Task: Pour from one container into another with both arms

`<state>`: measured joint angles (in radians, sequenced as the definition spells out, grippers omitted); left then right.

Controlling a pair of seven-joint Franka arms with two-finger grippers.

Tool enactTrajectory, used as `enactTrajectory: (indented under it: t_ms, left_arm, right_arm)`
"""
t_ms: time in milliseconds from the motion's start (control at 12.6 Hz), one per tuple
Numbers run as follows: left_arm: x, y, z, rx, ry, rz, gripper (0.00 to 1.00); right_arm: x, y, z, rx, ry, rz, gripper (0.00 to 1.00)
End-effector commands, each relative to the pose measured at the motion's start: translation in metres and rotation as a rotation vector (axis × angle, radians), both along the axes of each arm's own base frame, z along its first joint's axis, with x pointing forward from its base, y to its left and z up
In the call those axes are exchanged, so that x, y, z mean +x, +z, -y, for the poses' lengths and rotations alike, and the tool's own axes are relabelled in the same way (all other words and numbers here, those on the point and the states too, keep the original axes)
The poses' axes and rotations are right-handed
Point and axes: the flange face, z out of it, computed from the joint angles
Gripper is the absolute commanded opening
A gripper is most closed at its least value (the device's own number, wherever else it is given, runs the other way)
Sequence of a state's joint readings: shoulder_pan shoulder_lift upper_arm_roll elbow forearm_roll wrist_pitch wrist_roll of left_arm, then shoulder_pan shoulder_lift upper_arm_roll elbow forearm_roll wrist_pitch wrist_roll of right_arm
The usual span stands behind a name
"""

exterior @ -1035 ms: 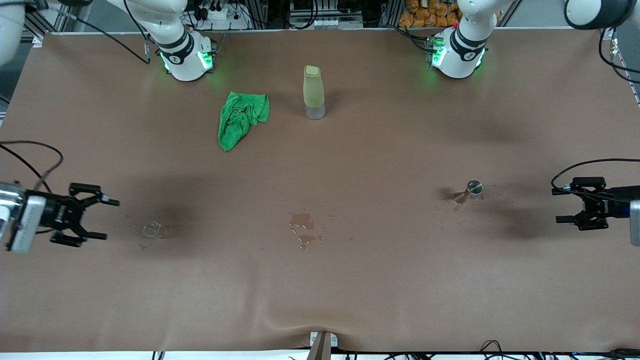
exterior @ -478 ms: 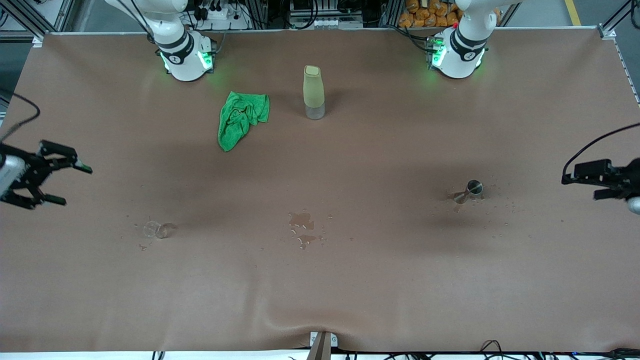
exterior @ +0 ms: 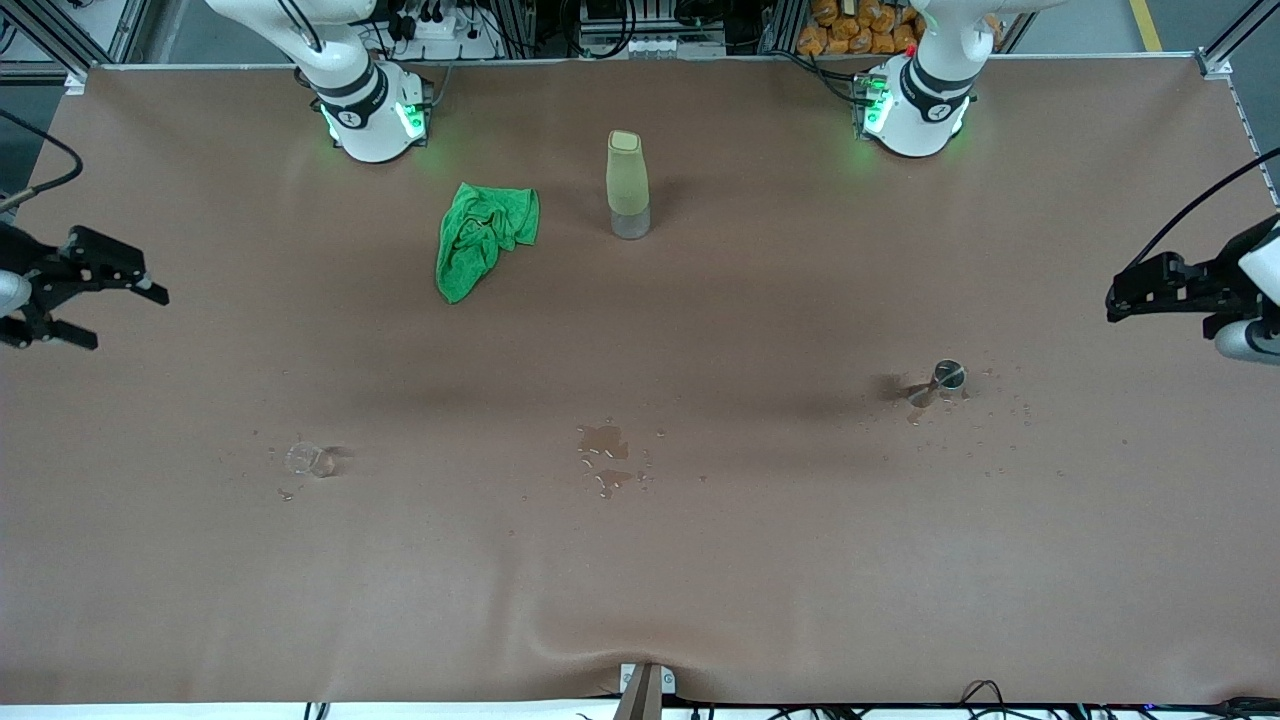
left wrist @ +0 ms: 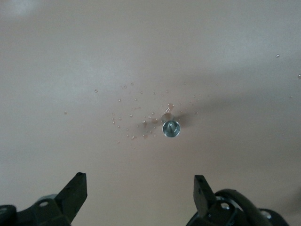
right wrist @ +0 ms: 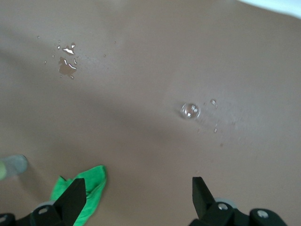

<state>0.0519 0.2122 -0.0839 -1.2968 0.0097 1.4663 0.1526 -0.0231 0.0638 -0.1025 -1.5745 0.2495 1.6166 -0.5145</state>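
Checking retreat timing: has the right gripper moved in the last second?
Yes. The right gripper, open and empty, has pulled back from the small glass toward the right arm's end of the table and toward the bases' edge; the glass has stayed put.

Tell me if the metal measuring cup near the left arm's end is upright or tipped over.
Upright. The metal measuring cup stands on the table, and the left wrist view looks straight down into its round open mouth, with droplets scattered around it.

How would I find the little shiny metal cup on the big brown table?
Start at the brown table and go toward the left arm's end. There the small metal measuring cup stands alone, ringed by tiny water droplets. It is silvery and hourglass-shaped, unlike the clear glass near the right arm's end.
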Motion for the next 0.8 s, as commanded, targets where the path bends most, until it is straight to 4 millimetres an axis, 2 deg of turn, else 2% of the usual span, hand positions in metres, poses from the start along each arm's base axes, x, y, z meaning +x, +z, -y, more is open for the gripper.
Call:
enactTrajectory:
  t_ms: [0, 80, 239, 318, 398, 557, 717]
  left_arm:
    - [-0.022, 0.008, -0.006, 0.025, 0.023, 0.005, 1.00]
    - [-0.029, 0.010, -0.005, 0.025, 0.023, 0.008, 1.00]
    - [-0.047, 0.013, -0.007, 0.022, 0.031, 0.052, 1.00]
    - [-0.063, 0.007, 0.004, 0.024, 0.016, 0.078, 1.00]
    - [-0.073, 0.007, 0.008, 0.028, 0.037, 0.081, 1.00]
    - [-0.079, 0.007, 0.010, 0.033, 0.139, 0.042, 1.00]
    - [-0.081, 0.013, 0.017, 0.032, 0.165, 0.053, 1.00]
  right_arm:
    - [-0.016, -0.001, -0.003, -0.076, -0.169, -0.102, 1.00]
    - [-0.017, 0.000, -0.008, -0.085, -0.218, -0.123, 1.00]
    - [-0.026, 0.012, -0.002, -0.087, -0.284, -0.157, 1.00]
    - [-0.030, 0.012, 0.002, -0.090, -0.316, -0.186, 1.00]
    - [-0.034, 0.016, 0.003, -0.096, -0.352, -0.202, 1.00]
    - [-0.037, 0.030, 0.006, -0.159, -0.390, -0.179, 1.00]
    - [-0.037, 0.038, 0.006, -0.172, -0.389, -0.162, 1.00]
